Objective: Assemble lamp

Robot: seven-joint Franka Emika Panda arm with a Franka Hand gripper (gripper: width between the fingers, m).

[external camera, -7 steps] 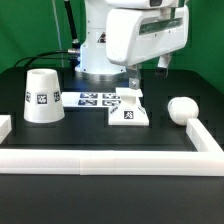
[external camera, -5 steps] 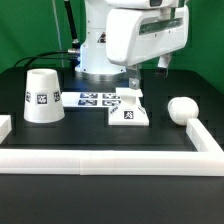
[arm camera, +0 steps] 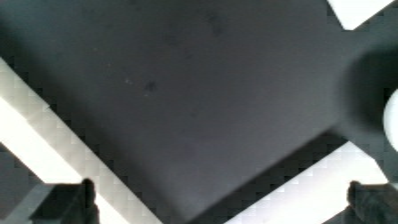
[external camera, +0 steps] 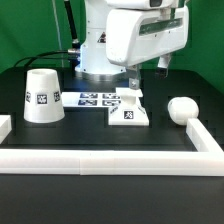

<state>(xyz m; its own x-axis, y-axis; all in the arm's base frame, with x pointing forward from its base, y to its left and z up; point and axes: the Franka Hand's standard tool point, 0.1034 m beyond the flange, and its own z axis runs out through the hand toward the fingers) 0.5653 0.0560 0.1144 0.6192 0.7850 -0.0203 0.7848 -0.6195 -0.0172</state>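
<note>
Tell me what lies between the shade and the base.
The marker board lies on the table between shade and base, seen in the exterior view.

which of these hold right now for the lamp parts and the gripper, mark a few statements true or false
1. The lamp shade stands on the table, apart from the lamp base. True.
2. The bulb is fitted into the lamp base. False: it lies by itself at the exterior view's right.
3. The gripper is shut on the lamp shade. False: it is near the lamp base, open and empty.
4. The marker board lies between the lamp shade and the lamp base in the exterior view. True.
</note>
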